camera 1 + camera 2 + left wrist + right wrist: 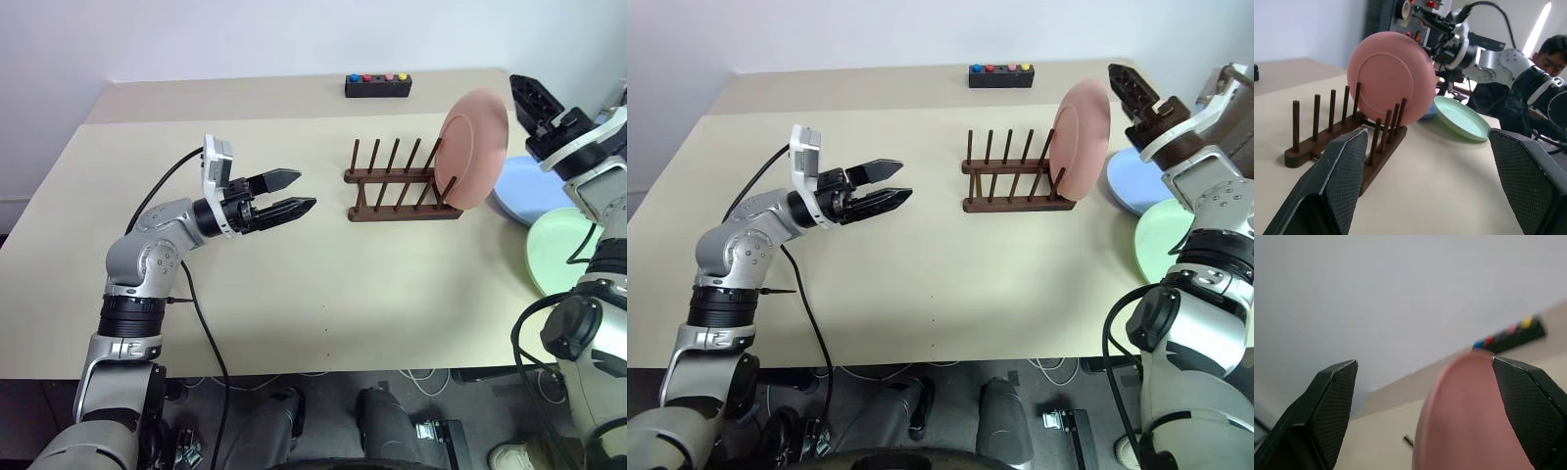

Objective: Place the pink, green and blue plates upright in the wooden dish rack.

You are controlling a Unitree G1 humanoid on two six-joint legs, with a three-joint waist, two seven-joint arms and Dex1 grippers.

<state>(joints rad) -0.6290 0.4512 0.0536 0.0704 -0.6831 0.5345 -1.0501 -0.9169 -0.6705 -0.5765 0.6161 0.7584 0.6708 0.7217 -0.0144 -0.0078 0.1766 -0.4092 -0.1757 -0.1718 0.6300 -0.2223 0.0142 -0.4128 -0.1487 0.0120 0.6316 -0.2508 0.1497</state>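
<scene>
Pink plate (pixel 472 147) standing upright in the end slot of the rack (pixel 400 186), leaning slightly, right side of table (pixel 294 294). Blue plate (pixel 524 191) and green plate (pixel 563 250) lying flat just right of rack, overlapping, green nearer.

Step in hand, by the look of it: release and back off from pink. Best to pull right hand (pixel 1132 98) straight away from the rim, no sideways brush, or plate tips out of the pegs. Then down to blue or green, pinch at the rim, rotate to vertical before approaching the next slot.

Right hand: fingers spread wide, holding nothing, just beside pink's upper edge; touching or not, cannot tell.

Left hand (pixel 294 194): wide open, empty, hovering over table left of rack.
</scene>
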